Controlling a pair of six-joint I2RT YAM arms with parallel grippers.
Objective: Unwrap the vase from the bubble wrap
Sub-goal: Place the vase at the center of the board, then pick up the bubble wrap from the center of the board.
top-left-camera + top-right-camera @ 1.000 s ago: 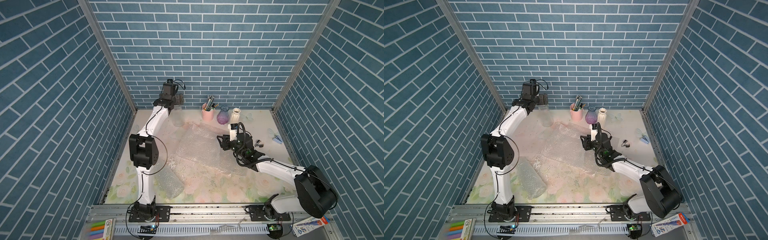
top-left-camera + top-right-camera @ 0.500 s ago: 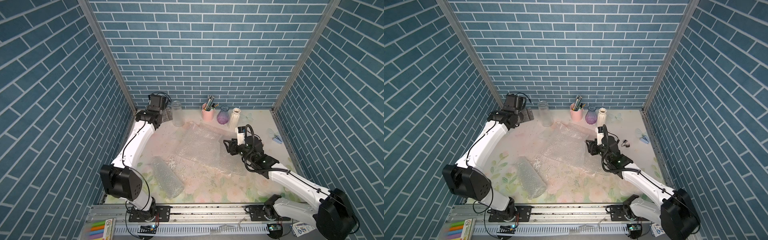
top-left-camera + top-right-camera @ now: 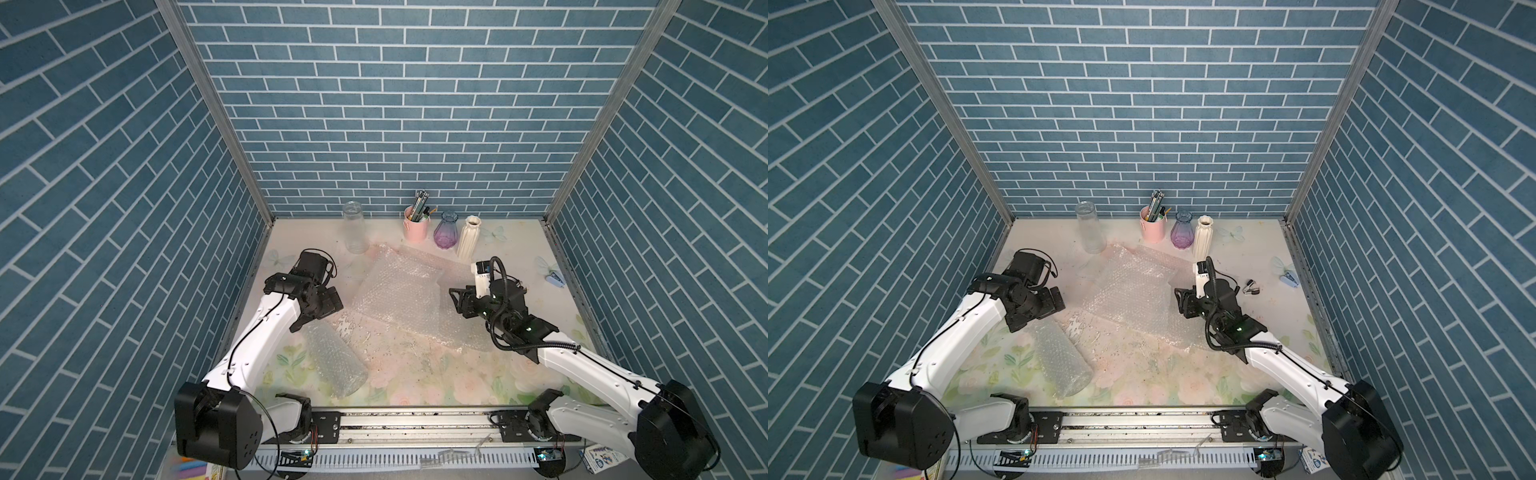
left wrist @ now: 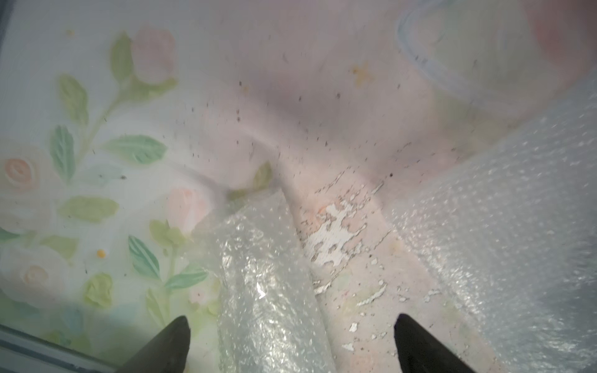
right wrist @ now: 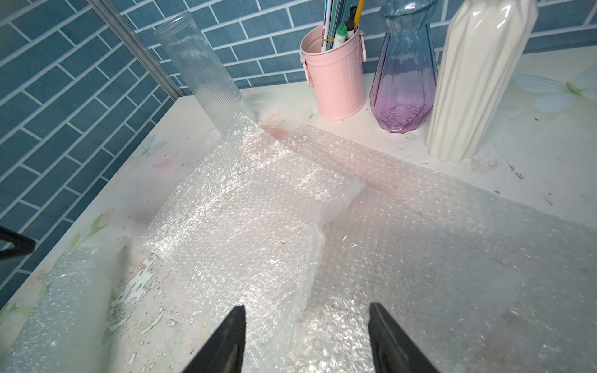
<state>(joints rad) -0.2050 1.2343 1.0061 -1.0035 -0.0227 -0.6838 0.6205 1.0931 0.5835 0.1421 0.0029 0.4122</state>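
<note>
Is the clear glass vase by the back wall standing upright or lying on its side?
Upright. The clear glass vase stands on its base with its open mouth up, as both top views show.

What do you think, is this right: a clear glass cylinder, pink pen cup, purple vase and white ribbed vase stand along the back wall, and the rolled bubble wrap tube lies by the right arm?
Not quite. The rolled bubble wrap tube lies by the left arm, not the right, as both top views show. The rest holds.
</note>
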